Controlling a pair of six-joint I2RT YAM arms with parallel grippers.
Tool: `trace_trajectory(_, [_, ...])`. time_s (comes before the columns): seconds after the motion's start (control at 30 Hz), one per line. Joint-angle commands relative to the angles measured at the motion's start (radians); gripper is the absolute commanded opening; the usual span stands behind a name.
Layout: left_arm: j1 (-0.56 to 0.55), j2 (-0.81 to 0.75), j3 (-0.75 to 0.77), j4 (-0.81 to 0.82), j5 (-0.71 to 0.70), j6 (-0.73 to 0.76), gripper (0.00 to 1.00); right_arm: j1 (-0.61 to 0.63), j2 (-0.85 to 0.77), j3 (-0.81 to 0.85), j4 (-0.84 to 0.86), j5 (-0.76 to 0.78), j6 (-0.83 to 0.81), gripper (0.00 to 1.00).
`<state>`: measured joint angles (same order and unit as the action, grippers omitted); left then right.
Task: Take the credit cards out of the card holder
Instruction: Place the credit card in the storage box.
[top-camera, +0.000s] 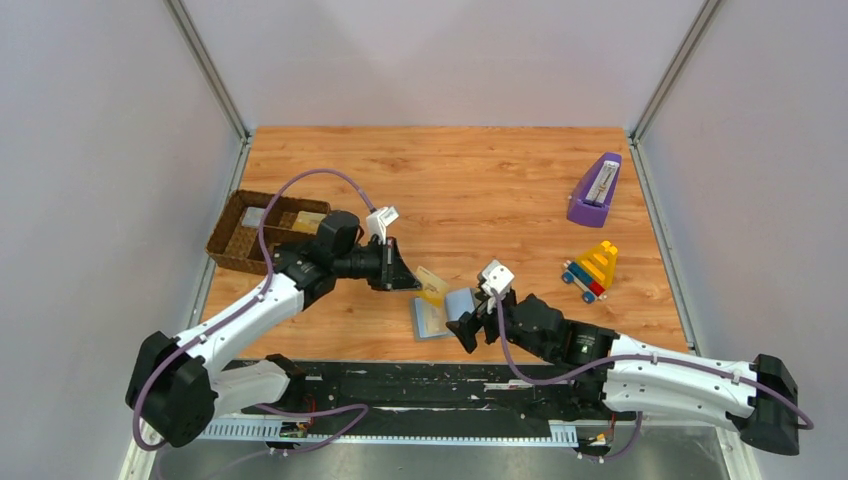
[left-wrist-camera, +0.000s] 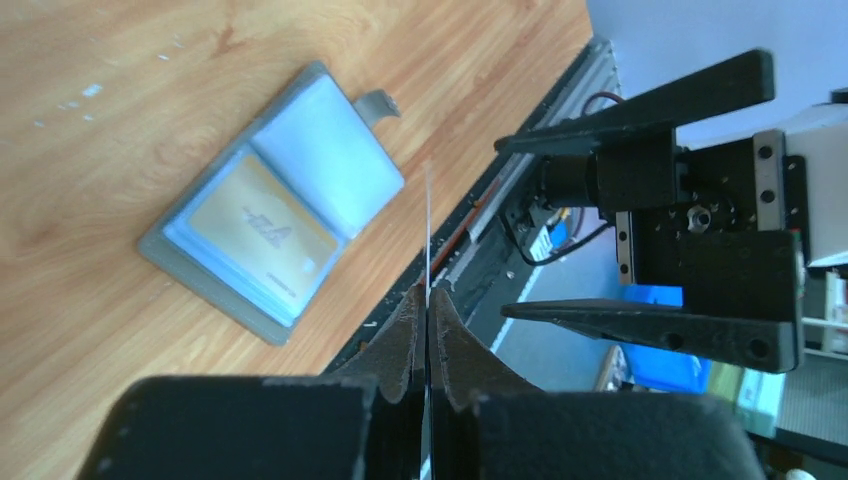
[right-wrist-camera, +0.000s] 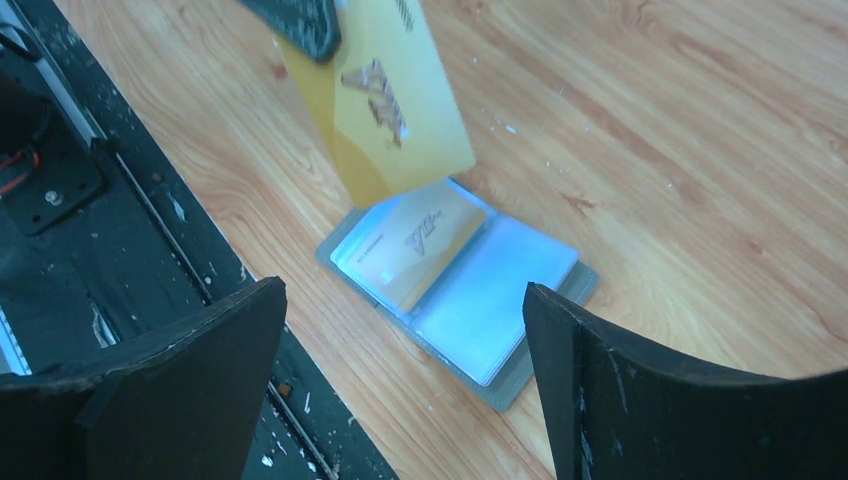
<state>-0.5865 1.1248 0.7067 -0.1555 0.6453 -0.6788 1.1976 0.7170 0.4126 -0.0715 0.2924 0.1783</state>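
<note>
The card holder (top-camera: 437, 318) lies open near the table's front edge, grey outside and pale blue inside (left-wrist-camera: 275, 200) (right-wrist-camera: 470, 300). One gold credit card (right-wrist-camera: 425, 243) sits in one of its pockets (left-wrist-camera: 262, 232). My left gripper (top-camera: 410, 280) is shut on a second gold credit card (top-camera: 432, 287), held up over the holder (right-wrist-camera: 385, 100). In the left wrist view this card (left-wrist-camera: 428, 225) shows edge-on between the closed left gripper (left-wrist-camera: 428, 292). My right gripper (top-camera: 478, 318) stands open just right of the holder, and in its own view the right gripper (right-wrist-camera: 400, 290) has nothing between its fingers.
A brown woven tray (top-camera: 240, 240) stands at the left behind my left arm. A purple wedge-shaped object (top-camera: 595, 190) and a colourful toy (top-camera: 592, 270) sit at the right. A black strip (top-camera: 400, 385) runs along the table's near edge.
</note>
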Motion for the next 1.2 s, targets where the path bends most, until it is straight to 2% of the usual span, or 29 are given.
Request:
trace_trajectory(0.0, [0.065, -0.037, 0.114, -0.184, -0.033, 0.132, 0.0, -0.004, 0.054, 0.069, -0.007, -0.062, 0.01, 0.91])
trace_trajectory(0.13, [0.225, -0.049, 0.195, -0.29, 0.028, 0.227, 0.0, -0.004, 0.108, 0.101, 0.001, -0.094, 0.041, 0.91])
trace_trajectory(0.23, [0.404, -0.037, 0.26, -0.371, 0.069, 0.331, 0.0, -0.004, 0.149, 0.115, 0.016, -0.131, 0.056, 0.9])
trace_trajectory(0.33, [0.538, 0.023, 0.351, -0.465, 0.096, 0.411, 0.0, -0.004, 0.174, 0.128, 0.022, -0.182, 0.052, 0.9])
trace_trajectory(0.43, [0.709, 0.079, 0.405, -0.477, 0.123, 0.447, 0.0, -0.004, 0.174, 0.127, 0.023, -0.184, 0.029, 0.9])
trace_trajectory(0.63, [0.943, 0.231, 0.511, -0.469, 0.227, 0.54, 0.0, -0.006, 0.142, 0.123, 0.002, -0.152, 0.038, 0.91])
trace_trajectory(0.73, [0.991, 0.31, 0.555, -0.499, 0.219, 0.654, 0.0, -0.006, 0.134, 0.123, 0.004, -0.179, 0.05, 0.91])
trace_trajectory(0.93, [0.995, 0.495, 0.651, -0.592, 0.196, 0.79, 0.0, -0.007, 0.146, 0.121, 0.006, -0.205, 0.037, 0.91])
trace_trajectory(1.03, [0.993, 0.606, 0.705, -0.682, 0.191, 0.83, 0.0, -0.01, 0.148, 0.121, 0.007, -0.181, 0.024, 0.92])
trace_trajectory(1.17, [0.993, 0.664, 0.73, -0.674, 0.171, 0.829, 0.0, -0.016, 0.157, 0.128, 0.012, -0.158, 0.01, 0.92])
